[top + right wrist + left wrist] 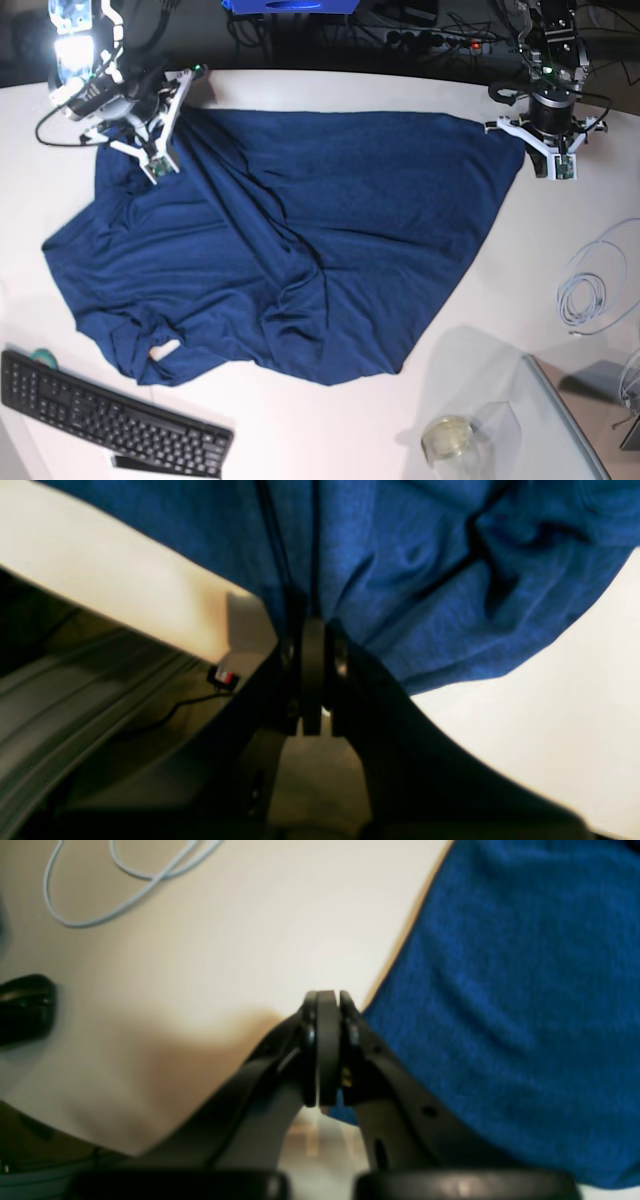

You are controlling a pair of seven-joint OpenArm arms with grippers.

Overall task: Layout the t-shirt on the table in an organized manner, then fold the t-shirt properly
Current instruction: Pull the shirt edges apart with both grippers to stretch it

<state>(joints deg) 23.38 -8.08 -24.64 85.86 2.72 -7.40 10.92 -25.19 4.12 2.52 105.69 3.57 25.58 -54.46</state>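
Now you see the 2 grippers at the far corners of the t-shirt (290,250) on the table (330,420): right gripper (312,630) clenched on its bunched edge, left gripper (327,1000) clenched just beside the opposite corner, cloth stretching between them.

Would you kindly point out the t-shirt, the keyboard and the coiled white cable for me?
t-shirt (330,210): base view, on the flat middle of the blue fabric.
keyboard (100,418): base view, on the middle rows of black keys.
white cable (585,290): base view, on the coiled loops lying on the table.
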